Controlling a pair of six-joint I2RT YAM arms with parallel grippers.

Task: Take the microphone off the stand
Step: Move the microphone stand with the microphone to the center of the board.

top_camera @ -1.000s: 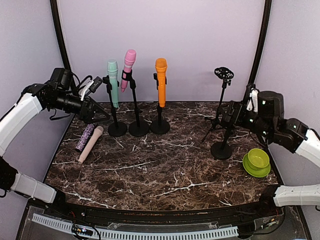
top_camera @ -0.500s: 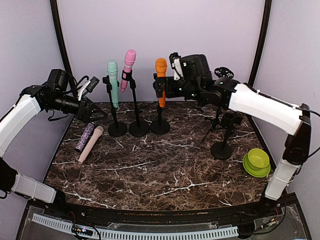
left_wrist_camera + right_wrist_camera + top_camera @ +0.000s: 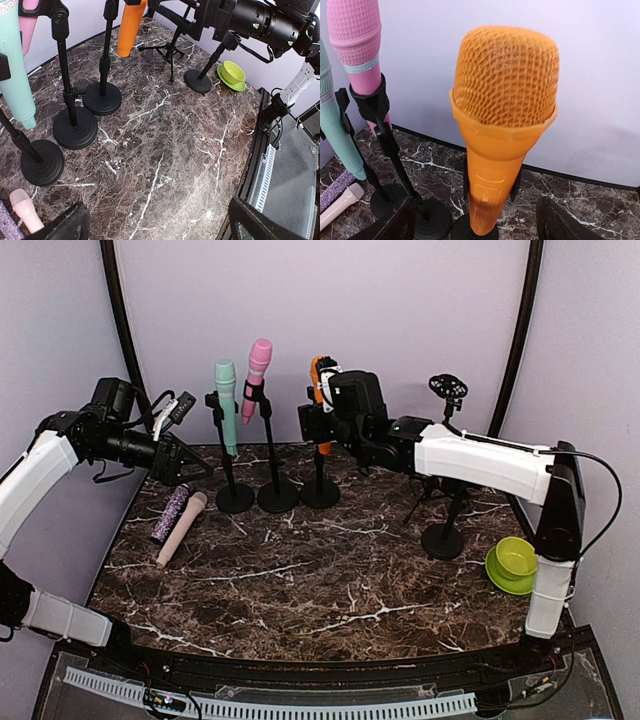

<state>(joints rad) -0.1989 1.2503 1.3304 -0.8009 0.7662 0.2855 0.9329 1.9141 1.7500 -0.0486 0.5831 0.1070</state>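
Microphone axis: the orange microphone [image 3: 500,125] stands near upright, with its long axis vertical, the mesh head up and the tail down toward the counter [image 3: 330,580].
Microphone location: it is clipped in its stand [image 3: 320,490] at the rear of the counter, just right of the pink microphone [image 3: 258,370] and the teal microphone [image 3: 226,405].
Relation to end effector: the handle lies between the fingers of the right end effector [image 3: 480,220], with a gap on each side and no contact visible.
Right end effector state: released, fingers spread.
Right arm pose: extended from the right side toward rear centre, with the wrist roughly level at the height of the microphone head.
Left arm pose: raised at the left edge of the counter.
Left end effector [image 3: 160,227] state: released, well apart from the orange microphone.
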